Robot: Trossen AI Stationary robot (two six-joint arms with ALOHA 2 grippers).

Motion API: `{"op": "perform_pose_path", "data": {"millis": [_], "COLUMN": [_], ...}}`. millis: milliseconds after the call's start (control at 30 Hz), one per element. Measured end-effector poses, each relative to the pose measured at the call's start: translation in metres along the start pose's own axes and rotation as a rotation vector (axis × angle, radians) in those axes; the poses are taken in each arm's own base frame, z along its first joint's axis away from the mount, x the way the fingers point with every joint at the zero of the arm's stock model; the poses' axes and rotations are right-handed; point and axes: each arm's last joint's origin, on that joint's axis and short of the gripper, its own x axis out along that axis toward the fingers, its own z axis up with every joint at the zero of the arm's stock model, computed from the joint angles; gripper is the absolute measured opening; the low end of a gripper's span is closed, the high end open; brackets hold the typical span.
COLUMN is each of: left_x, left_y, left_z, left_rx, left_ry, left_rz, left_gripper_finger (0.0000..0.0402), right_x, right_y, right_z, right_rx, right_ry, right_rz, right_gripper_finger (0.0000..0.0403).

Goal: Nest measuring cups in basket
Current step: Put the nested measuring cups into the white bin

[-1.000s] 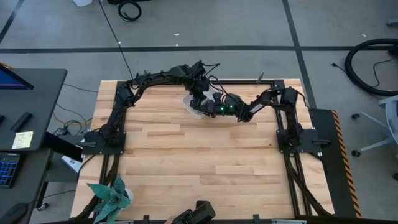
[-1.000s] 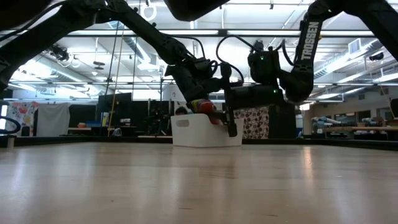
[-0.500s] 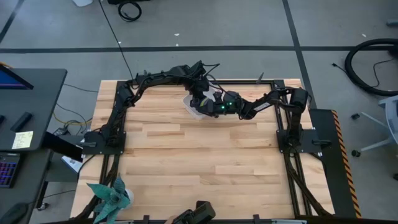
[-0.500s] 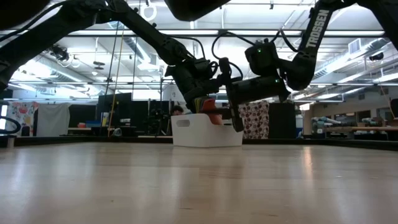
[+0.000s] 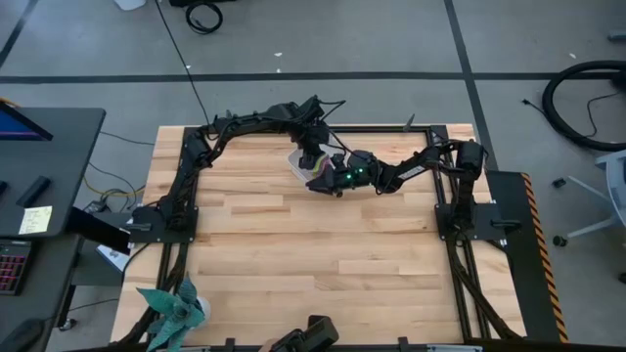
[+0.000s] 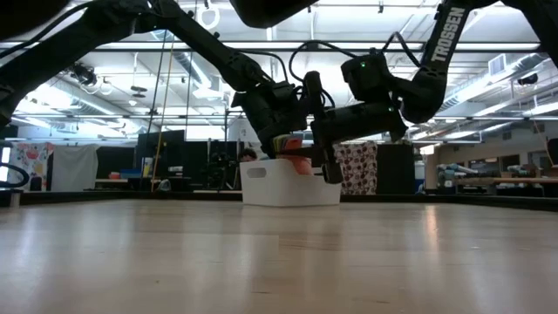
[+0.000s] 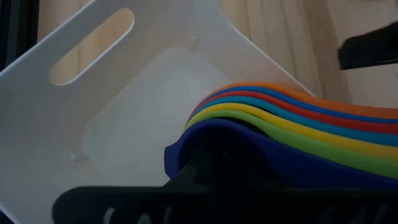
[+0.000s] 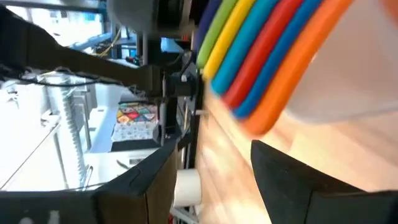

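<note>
Cups first: your left gripper [image 6: 283,139] is clenched on the measuring cups [image 7: 280,130], all seven already nested into one stack, and it hangs that stack over the open top of the basket [image 6: 288,185] at the far middle of the table [image 5: 293,254]. In the left wrist view the dark blue bowl sits nearest the fingers, with green, yellow, light blue, red, medium blue and orange rims fanning out behind it. The bare white basket floor shows below, so the stack looks held above it, not resting. You're gripping at the bowl end so the flat handles stick out free.

Your right gripper [image 6: 330,166] is half open at the basket's near right edge, holding nothing. In the right wrist view the handles [image 8: 261,56] fan past it as colored bands, orange outermost, so it's likely placed to steady or square the stack; that's a guess.

Materials: cups are smooth matte plastic, thin-walled, with round bowls and short flat handles, so they slide into each other easily. The basket is white semi-gloss plastic, shallow, with rounded corners and an oval handle slot [image 7: 90,46] in the wall. The table is pale butcher-block wood. A teal spiky plant [image 5: 176,308] stands at the near left corner, well apart.
</note>
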Motion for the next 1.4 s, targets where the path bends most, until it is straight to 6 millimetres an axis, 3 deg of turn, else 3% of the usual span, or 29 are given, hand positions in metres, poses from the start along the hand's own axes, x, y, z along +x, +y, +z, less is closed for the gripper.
{"op": "perform_pose_path", "data": {"millis": [300,533,1033,1400], "left_x": [0.000,-0.001,0.002,-0.026], "left_y": [0.001,0.002,-0.011,-0.024], "left_z": [0.000,-0.001,0.006,0.023], "left_rx": [0.002,0.033,0.071,0.112], "left_ry": [0.006,0.038,0.092,0.057], "left_rz": [0.014,0.052,0.103,0.132], "left_gripper_finger": [0.0009,0.0009,0.0009,0.0009], "right_x": [0.000,-0.007,-0.023,-0.024], "right_y": [0.018,0.019,0.025,0.025], "right_z": [-0.016,-0.032,-0.036,-0.034], "right_rx": [-0.020,-0.020,-0.074,-0.110], "right_ry": [0.047,0.087,0.066,0.068], "right_rz": [0.019,-0.171,-0.328,-0.328], "right_gripper_finger": [0.0209,0.0209,0.0209,0.0209]}}
